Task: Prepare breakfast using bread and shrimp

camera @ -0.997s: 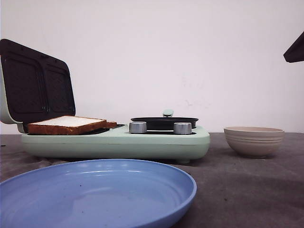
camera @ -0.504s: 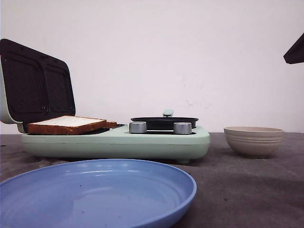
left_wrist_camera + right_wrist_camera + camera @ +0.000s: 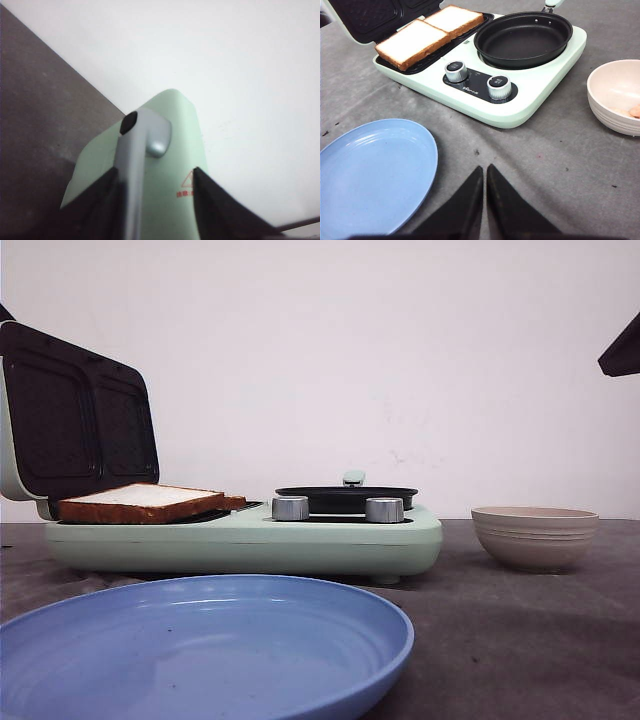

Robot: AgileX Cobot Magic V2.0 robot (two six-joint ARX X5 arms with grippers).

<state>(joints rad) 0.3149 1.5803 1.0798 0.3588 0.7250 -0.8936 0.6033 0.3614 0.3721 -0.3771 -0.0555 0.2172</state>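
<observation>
Two slices of bread (image 3: 415, 42) (image 3: 454, 19) lie side by side on the lower grill plate of the mint-green sandwich maker (image 3: 250, 540); its lid (image 3: 75, 415) stands open. The front view shows the bread (image 3: 140, 502) edge-on. A pinkish shrimp (image 3: 635, 111) lies in the beige bowl (image 3: 615, 95). My left gripper (image 3: 155, 170) is open behind the lid, its jaws on either side of the silver lid handle (image 3: 132, 165), which lies against one finger. My right gripper (image 3: 485, 170) is shut and empty, above the grey table between plate and bowl.
A large blue plate (image 3: 200, 650) sits at the front of the table. A black round pan (image 3: 522, 37) rests on the maker's right half, with two silver knobs (image 3: 455, 71) (image 3: 498, 87) in front. A dark part of the right arm (image 3: 622, 345) shows high at the right edge.
A dark sliver has come into the front view at the top left edge, just above the lid. Bread, bowl and plate have not moved.
</observation>
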